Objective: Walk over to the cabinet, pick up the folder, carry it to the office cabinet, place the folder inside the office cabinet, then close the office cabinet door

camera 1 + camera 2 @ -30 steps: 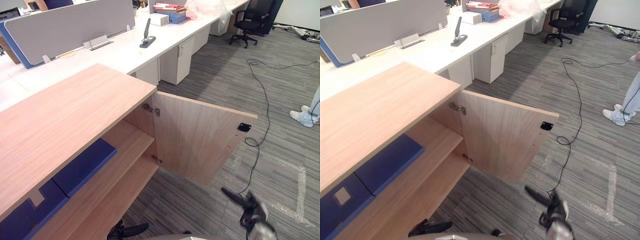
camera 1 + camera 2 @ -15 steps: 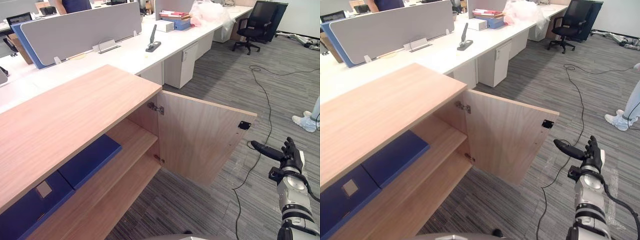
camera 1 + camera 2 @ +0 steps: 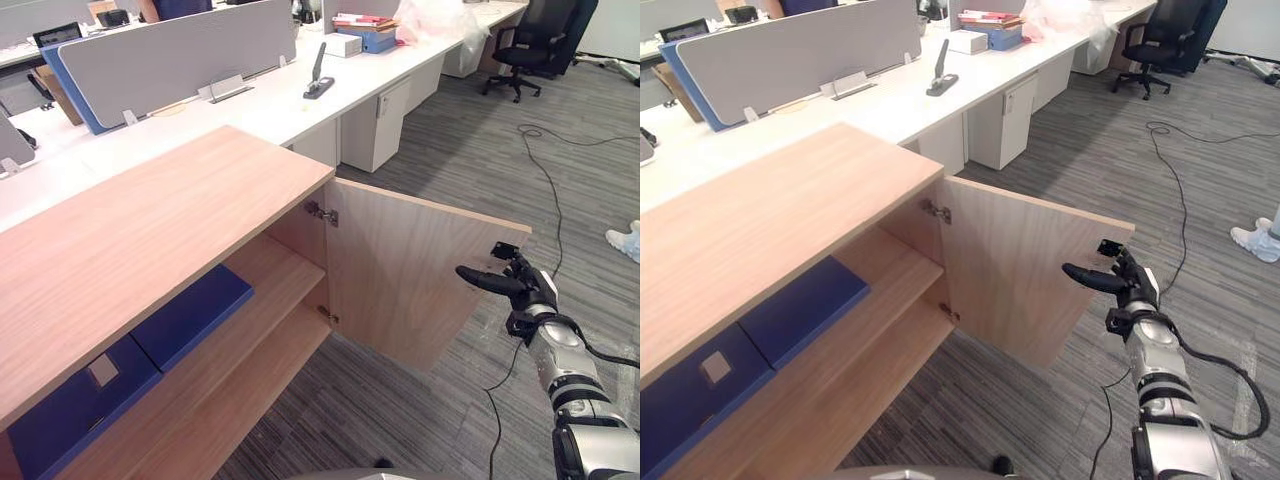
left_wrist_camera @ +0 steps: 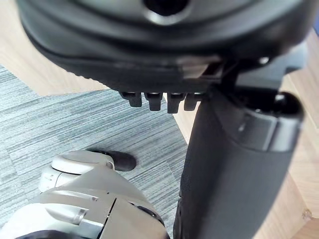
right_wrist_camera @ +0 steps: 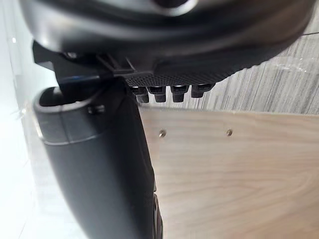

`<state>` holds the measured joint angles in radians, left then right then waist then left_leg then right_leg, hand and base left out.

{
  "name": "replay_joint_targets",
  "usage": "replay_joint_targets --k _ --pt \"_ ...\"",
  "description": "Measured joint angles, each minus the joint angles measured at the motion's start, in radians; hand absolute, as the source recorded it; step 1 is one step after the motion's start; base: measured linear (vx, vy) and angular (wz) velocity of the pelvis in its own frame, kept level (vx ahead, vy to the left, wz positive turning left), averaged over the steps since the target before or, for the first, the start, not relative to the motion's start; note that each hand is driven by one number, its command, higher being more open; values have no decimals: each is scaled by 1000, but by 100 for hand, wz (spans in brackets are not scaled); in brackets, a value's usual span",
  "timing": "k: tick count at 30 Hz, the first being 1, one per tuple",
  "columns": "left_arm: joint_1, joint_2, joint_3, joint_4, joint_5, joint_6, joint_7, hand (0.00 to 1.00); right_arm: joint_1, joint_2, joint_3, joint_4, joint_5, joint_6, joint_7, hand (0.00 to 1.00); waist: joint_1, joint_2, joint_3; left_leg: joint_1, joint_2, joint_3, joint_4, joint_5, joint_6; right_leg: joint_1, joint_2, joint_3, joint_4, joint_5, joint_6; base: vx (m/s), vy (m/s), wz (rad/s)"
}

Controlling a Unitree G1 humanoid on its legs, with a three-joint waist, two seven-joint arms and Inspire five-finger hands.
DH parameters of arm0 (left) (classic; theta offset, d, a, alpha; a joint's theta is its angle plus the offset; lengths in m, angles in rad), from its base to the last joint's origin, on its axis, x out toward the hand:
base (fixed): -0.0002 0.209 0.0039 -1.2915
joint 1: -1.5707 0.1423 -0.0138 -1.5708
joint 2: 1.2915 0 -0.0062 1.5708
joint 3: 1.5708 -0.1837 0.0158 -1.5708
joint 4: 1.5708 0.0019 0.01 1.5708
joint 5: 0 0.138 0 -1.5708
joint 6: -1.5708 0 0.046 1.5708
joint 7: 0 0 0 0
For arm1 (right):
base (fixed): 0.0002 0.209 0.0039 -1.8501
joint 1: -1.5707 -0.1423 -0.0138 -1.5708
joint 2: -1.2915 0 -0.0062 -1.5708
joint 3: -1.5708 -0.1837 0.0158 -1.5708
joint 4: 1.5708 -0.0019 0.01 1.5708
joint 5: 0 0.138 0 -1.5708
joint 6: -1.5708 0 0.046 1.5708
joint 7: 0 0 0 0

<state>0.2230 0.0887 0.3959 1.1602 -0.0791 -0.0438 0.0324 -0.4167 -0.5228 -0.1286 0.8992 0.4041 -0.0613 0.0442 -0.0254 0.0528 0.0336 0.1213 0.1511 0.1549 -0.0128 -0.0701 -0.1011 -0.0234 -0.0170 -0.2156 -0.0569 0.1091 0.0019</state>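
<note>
Wood office cabinet stands with door swung wide over grey carpet. Long white desk runs behind. Two blue folders lie flat, side by side, on upper shelf inside. My right hand at door's free edge by black latch, thumb stretched toward door face, fingers relaxed, holding nothing; contact unclear. My left hand above carpet, fingers loose, empty.

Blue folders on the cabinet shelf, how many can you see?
2, side by side on the shelf: one folder nearer the door, one labelled folder further left. Others may be hidden.
</note>
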Motion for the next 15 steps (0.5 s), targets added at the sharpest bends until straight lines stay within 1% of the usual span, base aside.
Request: replay_joint_targets --k 4,7,11,15 --pt "13 1 22 1 0 0 2 100 -30 -41 41 18 2 0 2 100 0 -4 4 -1 0 -5 -1 0 0 5 0 -5 -11 3 1 -8 9 4" --pt "11 2 22 0 0 -1 2 100 -64 -44 44 40 2 0 5 100 -1 -5 7 -2 0 -5 -1 0 0 8 1 -5 -18 7 0 0 0 0" --pt "11 3 22 0 1 -8 2 100 -111 -73 86 77 1 1 8 100 -1 -3 18 -5 -1 -9 -1 0 0 11 1 -7 -26 13 0 0 0 0" --pt "7 3 15 0 0 -12 3 100 -117 -74 93 79 31 1 3 100 -2 -3 25 -10 -1 -22 0 0 0 11 0 -17 -27 13 0 -16 3 5"
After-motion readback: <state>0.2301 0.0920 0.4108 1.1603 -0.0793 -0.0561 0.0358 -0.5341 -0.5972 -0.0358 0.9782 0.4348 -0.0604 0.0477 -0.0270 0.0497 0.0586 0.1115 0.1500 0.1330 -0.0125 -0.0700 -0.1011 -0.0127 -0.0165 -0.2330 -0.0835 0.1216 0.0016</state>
